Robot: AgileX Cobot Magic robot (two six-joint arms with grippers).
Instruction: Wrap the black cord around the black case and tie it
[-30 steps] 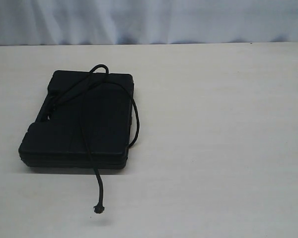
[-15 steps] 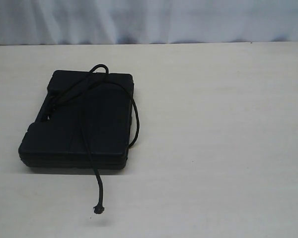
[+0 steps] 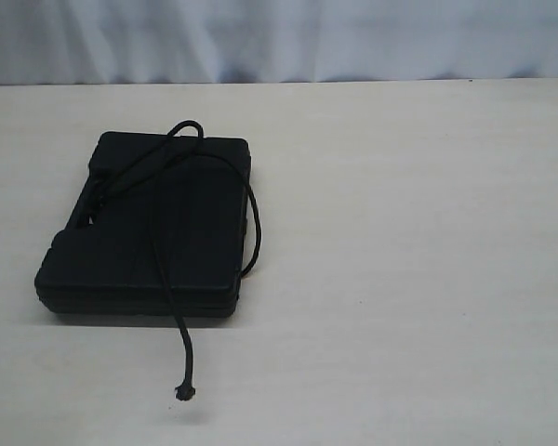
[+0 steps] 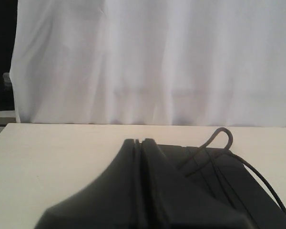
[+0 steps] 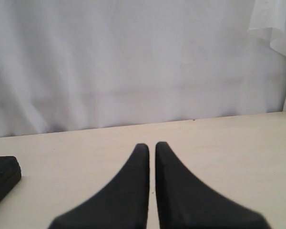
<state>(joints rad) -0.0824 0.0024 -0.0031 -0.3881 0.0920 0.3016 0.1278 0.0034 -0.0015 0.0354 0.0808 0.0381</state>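
Note:
The black case [image 3: 205, 232] lies flat on the left part of the table. The black cord [image 3: 187, 358] runs over its lid, loops past the far edge, curves round the right side, and its frayed tip rests on the table in front of the case. Neither gripper shows in the exterior view. In the left wrist view my left gripper [image 4: 141, 142] is shut and empty, with the case [image 4: 178, 151] and the cord's loop [image 4: 223, 129] just beyond it. My right gripper [image 5: 151, 146] is shut on nothing above bare table, a corner of the case [image 5: 2, 176] off to its side.
The pale wooden table [image 3: 400, 232] stretches wide to the right of the case. A white curtain [image 3: 279, 37] hangs along the far edge.

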